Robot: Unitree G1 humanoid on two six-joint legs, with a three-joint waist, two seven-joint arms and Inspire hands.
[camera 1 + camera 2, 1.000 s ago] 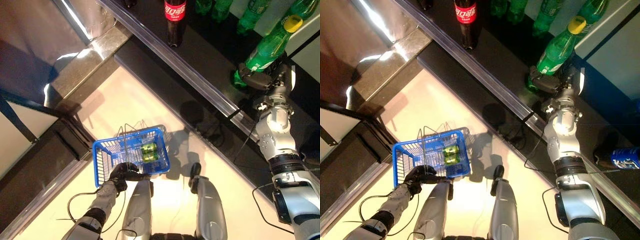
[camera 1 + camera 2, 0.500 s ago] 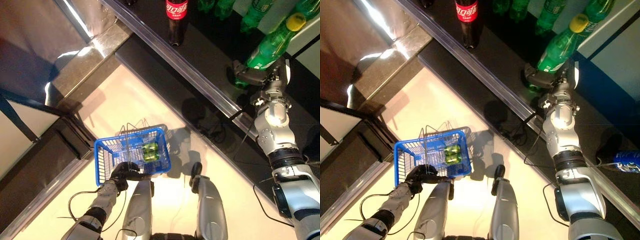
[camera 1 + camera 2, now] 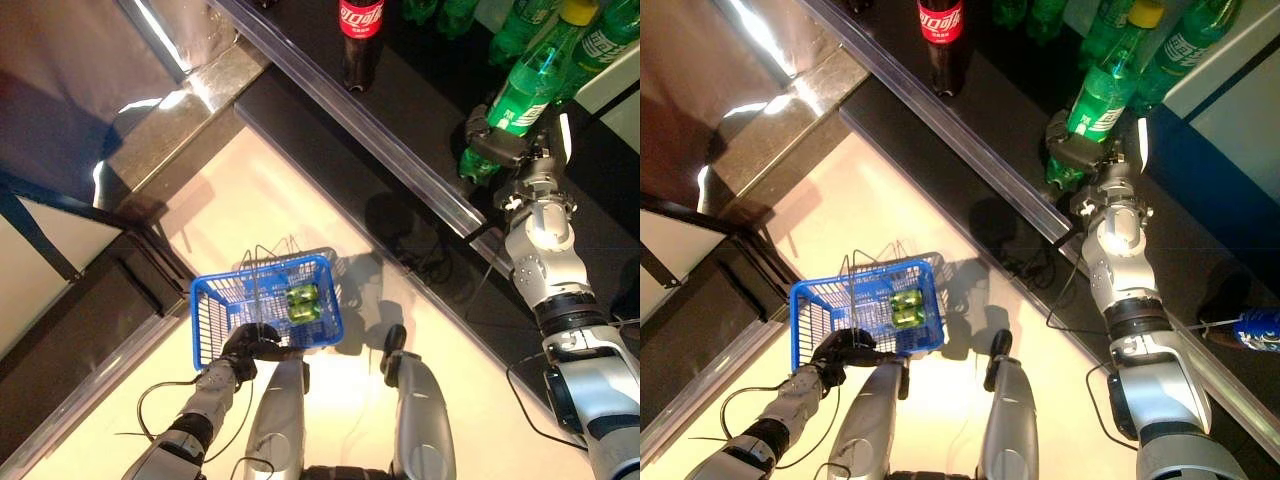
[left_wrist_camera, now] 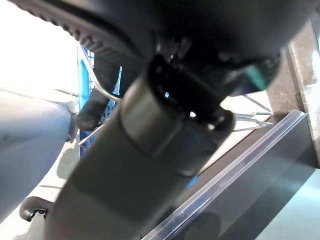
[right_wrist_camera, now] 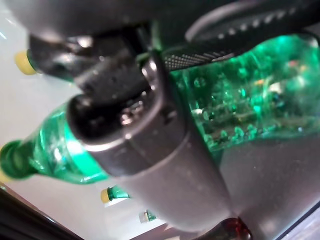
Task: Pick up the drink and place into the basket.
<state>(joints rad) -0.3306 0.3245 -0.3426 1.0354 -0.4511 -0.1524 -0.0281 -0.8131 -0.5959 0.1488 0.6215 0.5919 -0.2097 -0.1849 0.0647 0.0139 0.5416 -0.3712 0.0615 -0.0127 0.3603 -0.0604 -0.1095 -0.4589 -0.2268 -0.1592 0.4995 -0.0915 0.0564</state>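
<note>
Bottle [image 3: 520, 103] in right hand [image 3: 495, 148] now being gripped, tilted nearer vs. earlier.

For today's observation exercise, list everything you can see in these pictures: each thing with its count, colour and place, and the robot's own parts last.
Held bottle: one, green with yellow cap, tilted over the dark shelf, in the right robot hand.
Other green bottles: several, at the back of the shelf; exact count unclear.
Cola bottle: one, dark with red label, upright on the shelf.
Shelf: one, black, clear front rail.
Basket: one, blue, wire handles, held low over the floor.
Cans: two, green, inside the basket.
Blue item: one, far right; unclear.
Left robot hand: gripping the basket.
Right robot hand: curled round the held bottle.
</note>
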